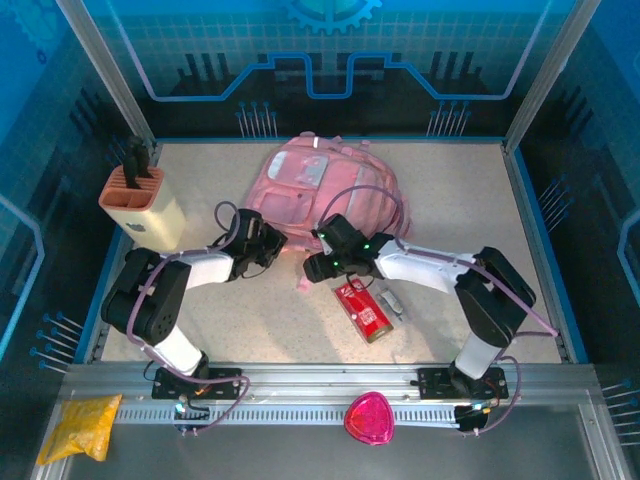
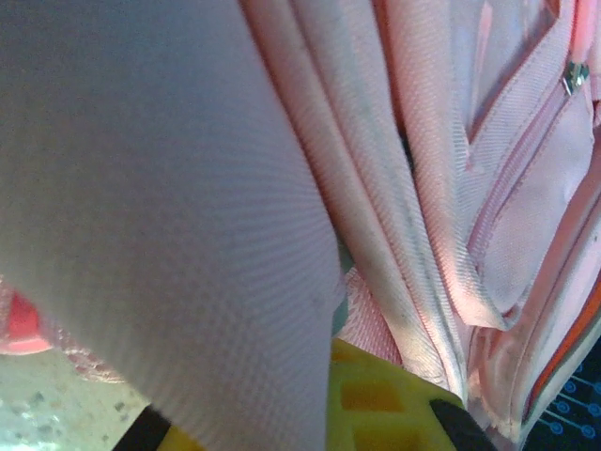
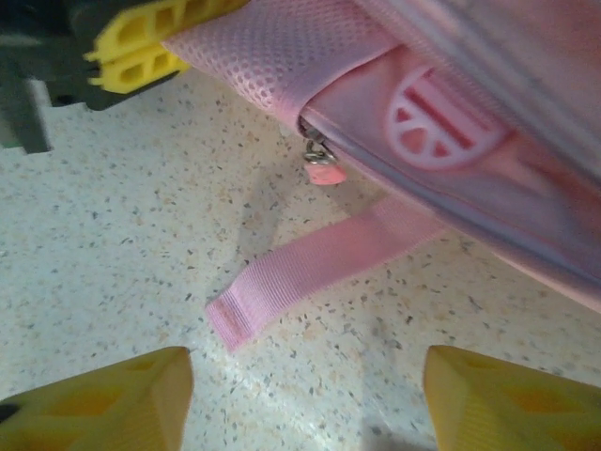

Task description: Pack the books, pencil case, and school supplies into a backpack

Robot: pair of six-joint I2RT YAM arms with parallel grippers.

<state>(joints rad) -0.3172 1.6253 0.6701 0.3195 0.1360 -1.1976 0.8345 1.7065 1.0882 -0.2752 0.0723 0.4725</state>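
- Pencil case [image 1: 362,308] lies nearest on the worktop [image 1: 250,320], right of centre, with the small grey piece [image 1: 393,300] just beside it. White print on the case is unreadable.
- Right gripper [image 3: 305,368]: fingers apart, nothing between them, over a loose strap [image 3: 310,272].
- Left gripper [image 1: 272,243]: fingers together, apparently pinching backpack [image 1: 320,185] fabric at its near-left edge.
- Risk: the thin fold slips out and the opening collapses. The right fingers may snag the strap or zip pull [image 3: 322,167].
- Round citrus-slice badge [image 3: 427,132] carries no words.
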